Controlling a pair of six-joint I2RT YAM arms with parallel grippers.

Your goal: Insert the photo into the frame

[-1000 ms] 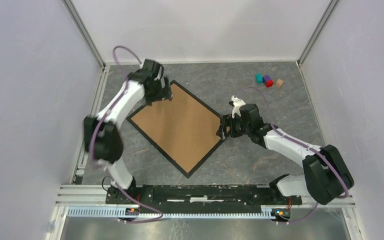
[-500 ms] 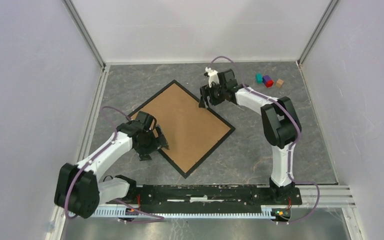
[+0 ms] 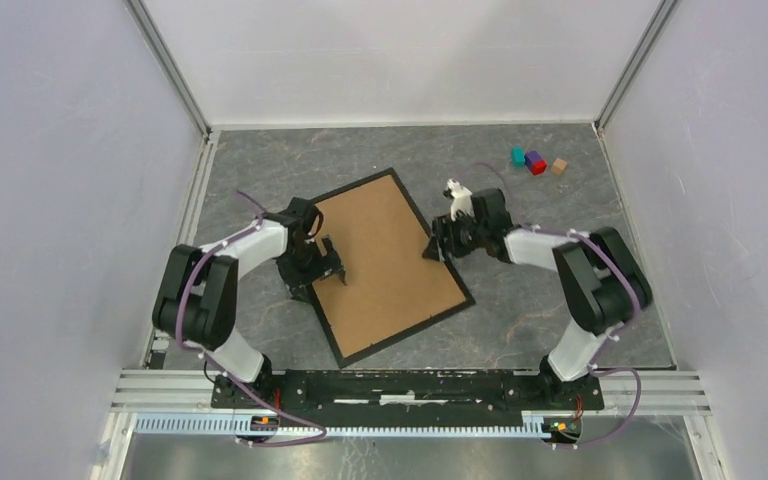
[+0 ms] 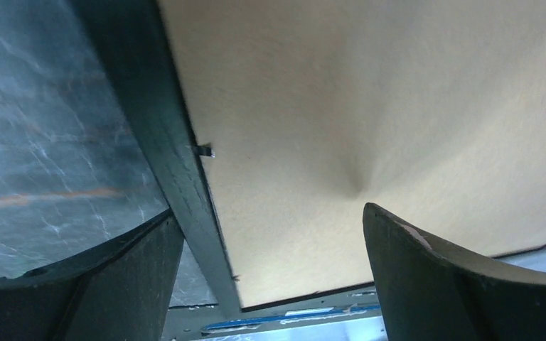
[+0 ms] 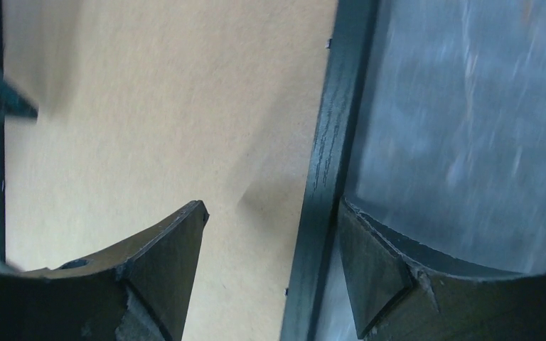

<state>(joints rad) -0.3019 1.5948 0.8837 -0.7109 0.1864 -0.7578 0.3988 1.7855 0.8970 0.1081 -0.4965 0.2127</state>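
1. The grey marbled table (image 3: pixel 260 160) carries everything.
2. A black frame (image 3: pixel 407 331) lies flat near the middle, turned askew, with its brown backing board (image 3: pixel 385 260) facing up.
3. At the far right, four small blocks sit close together: a teal block (image 3: pixel 517 155), a purple block (image 3: pixel 534 158), a red block and a tan block (image 3: pixel 558 166).

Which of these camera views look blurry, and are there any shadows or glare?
Top external: sharp, evenly lit, no glare. Right wrist: the table is smeared with blur, and the frame is slightly soft. Left wrist: a soft shadow on the backing board, with slight blur.
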